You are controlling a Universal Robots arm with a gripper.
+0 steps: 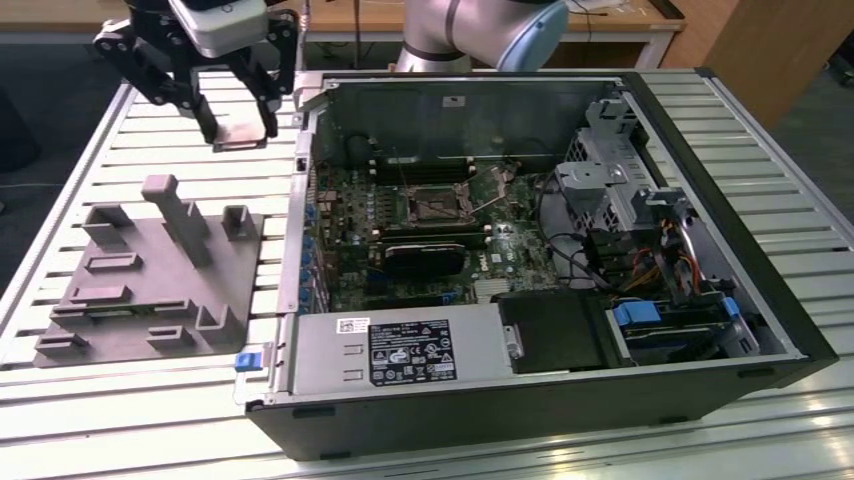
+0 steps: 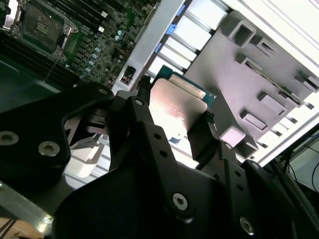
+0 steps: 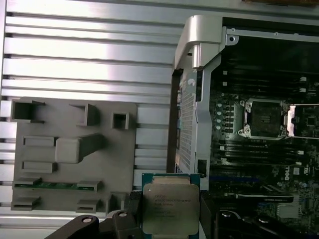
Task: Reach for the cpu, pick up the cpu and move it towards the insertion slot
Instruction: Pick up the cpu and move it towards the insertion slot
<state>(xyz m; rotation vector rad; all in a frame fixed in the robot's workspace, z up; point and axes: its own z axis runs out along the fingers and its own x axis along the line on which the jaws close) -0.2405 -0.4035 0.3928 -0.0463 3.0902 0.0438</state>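
- Gripper (image 2: 174, 119): two dark fingers closed on opposite edges of the cpu (image 3: 170, 207), holding it lifted above the slatted table (image 1: 747, 110), beside the open computer case (image 1: 781, 300).
- Cpu, one: a flat square with silvery lid and thin green rim. It is probably light, rigid and smooth-topped, with a delicate underside, so the edge grip seen here suits it.
- Insertion slot (image 1: 434, 207), one: a silver-framed socket with dark centre on the motherboard (image 1: 354, 230) inside the case, well apart from the held chip.
- Grey fixture (image 1: 147, 270), one: a plastic block plate on the table, outside the case.
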